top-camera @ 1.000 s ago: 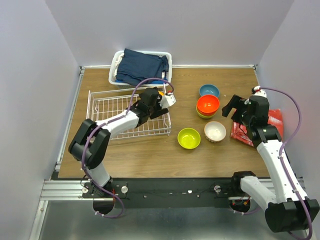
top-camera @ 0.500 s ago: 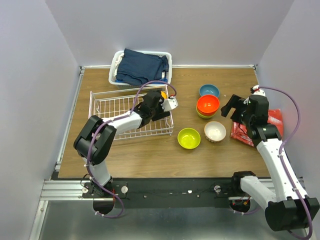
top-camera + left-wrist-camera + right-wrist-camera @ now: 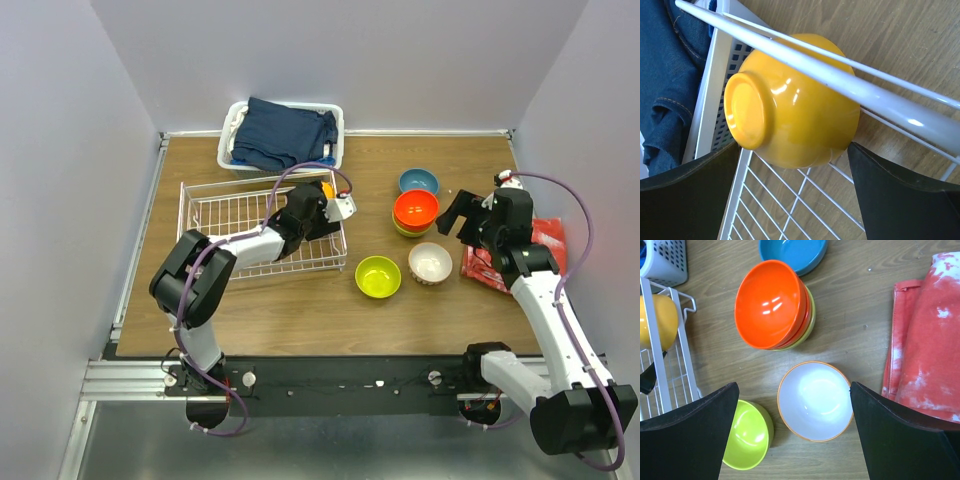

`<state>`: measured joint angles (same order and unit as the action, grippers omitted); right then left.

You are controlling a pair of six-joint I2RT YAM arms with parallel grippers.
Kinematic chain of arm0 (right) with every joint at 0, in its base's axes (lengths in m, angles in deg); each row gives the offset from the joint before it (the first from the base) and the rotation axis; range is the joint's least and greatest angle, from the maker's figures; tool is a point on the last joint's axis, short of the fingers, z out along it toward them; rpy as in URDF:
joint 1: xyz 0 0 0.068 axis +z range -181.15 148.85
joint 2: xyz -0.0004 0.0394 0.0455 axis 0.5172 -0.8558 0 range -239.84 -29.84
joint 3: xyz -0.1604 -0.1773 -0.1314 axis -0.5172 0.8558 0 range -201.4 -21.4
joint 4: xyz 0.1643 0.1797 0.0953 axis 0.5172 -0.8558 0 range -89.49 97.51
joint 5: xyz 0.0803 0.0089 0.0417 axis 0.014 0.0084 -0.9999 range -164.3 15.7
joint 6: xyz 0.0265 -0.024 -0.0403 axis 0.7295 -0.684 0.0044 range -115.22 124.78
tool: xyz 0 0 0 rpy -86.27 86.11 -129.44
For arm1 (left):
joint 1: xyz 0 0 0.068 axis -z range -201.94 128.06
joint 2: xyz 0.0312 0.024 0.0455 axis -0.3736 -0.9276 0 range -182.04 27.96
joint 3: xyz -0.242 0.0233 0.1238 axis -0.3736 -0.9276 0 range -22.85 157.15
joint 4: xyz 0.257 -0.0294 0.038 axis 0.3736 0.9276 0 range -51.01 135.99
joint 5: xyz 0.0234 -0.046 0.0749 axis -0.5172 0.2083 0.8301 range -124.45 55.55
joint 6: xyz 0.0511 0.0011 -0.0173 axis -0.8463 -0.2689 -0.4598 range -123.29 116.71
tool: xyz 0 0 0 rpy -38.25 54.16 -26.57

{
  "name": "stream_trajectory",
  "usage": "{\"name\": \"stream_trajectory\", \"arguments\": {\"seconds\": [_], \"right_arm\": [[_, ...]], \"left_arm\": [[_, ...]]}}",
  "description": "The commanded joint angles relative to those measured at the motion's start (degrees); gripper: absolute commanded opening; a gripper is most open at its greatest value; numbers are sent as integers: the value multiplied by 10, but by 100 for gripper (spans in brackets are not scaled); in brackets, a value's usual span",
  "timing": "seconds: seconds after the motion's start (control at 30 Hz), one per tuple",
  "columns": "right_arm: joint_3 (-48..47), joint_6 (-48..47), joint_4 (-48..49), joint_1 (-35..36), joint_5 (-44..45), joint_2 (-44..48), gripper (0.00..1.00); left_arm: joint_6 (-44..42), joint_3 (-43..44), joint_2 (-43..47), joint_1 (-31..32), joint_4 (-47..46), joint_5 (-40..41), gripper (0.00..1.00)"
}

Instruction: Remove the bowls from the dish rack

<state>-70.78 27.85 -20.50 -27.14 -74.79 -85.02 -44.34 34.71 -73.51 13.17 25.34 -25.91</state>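
My left gripper [image 3: 794, 146] has pushed further into the far right corner of the dish rack [image 3: 182, 215] and now straddles the orange-yellow bowl [image 3: 800, 105], which lies tipped on its side. The jaws are spread, not yet clamped. It looks like the last bowl left to unload. My right gripper [image 3: 794, 386] hangs open-fingered over the white bowl [image 3: 815, 401], already out. From above, the wrist hides most of that last bowl, and I can't tell whether either pad touches it.

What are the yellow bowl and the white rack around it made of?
The yellow bowl looks like glazed ceramic or glossy plastic: smooth, with sharp bright reflections; the look leaves it open. The dish rack seems to be metal wire coated glossy white: round rods crossing in a grid, with highlights.
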Motion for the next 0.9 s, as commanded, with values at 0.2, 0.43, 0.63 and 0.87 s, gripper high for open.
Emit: {"name": "stream_trajectory", "arguments": {"seconds": [0.2,0.43,0.63,0.87], "right_arm": [[5,14,8,-1,-29,2,100],[15,21,16,-1,-35,15,99],[23,22,13,-1,-40,31,99],[27,25,4,-1,-45,50,99]], "left_arm": [[49,-13,0,4,-51,11,65],[93,-10,57,4,-45,11,58],[168,-17,83,-14,-17,-4,57],[429,-30,143,-76,17,-117,78]]}}
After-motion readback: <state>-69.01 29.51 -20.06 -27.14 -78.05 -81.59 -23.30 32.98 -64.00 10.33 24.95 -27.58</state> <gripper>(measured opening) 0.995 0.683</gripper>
